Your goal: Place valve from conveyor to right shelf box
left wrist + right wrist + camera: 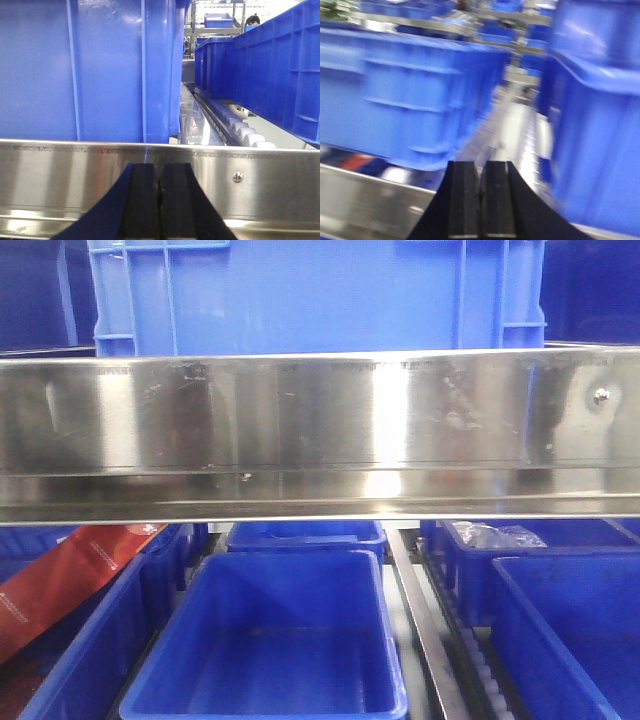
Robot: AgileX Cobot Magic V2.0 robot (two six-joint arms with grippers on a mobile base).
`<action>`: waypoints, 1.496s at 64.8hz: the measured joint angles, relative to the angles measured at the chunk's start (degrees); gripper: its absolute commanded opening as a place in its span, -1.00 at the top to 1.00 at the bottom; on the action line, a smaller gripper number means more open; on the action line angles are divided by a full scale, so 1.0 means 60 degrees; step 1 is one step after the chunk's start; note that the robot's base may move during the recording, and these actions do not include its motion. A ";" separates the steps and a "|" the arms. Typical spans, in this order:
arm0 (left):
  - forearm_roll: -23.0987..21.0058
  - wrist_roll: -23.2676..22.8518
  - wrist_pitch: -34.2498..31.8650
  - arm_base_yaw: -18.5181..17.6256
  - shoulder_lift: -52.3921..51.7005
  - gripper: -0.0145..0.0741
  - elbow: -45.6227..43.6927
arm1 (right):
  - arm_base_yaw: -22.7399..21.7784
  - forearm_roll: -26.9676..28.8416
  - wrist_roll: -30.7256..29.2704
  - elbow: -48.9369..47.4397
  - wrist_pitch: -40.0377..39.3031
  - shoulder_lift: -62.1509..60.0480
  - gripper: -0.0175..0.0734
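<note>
Left hand [160, 200] is clenched with nothing in it, the two black pads pressed flat together, sitting right in front of the shelf [75, 170] and its shiny steel front rail. Right hand [480, 200] looks the same, pads pinched together and empty, though that view is pretty smeared so details are rough.

The left wrist view shows the white roller track [240, 131] running back between two tall blue bins, plus a screw [238, 176] in the rail and somebody's dark head [253, 20] way off in the background.

The front view is the only one that looks under the rail: a lower level with open blue boxes, a middle box [290, 640] that looks bare inside, a right box [570, 640] partly cut off by the frame edge, and behind it another box holding a crinkly clear plastic bag [498, 534]. On the left a red carton [60, 585] leans at a slant. One big blue crate [320, 295] sits above the rail.

As for the valve and the conveyor, I can't spot either in any of the three views.
</note>
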 measured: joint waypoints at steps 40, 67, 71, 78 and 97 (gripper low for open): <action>0.0000 0.0000 -0.0021 0.0000 0.0000 0.92 0.0000 | -0.1979 0.0490 0.0000 0.2880 -0.1334 -0.1843 0.97; 0.0000 0.0000 -0.0021 0.0000 0.0000 0.92 0.0000 | -0.2189 0.0740 0.0000 0.3292 -0.2338 -0.1843 0.97; 0.0000 0.0000 -0.0021 0.0000 0.0000 0.92 0.0000 | -0.2189 0.0740 0.0000 0.3292 -0.2222 -0.1843 0.97; 0.0000 0.0000 -0.0021 0.0000 0.0000 0.92 0.0000 | -0.2189 0.0740 0.0000 0.3292 -0.2107 -0.1843 0.97; 0.0000 0.0000 -0.0021 0.0000 0.0000 0.92 0.0000 | -0.2189 0.0740 0.0000 0.3292 -0.2093 -0.1843 0.97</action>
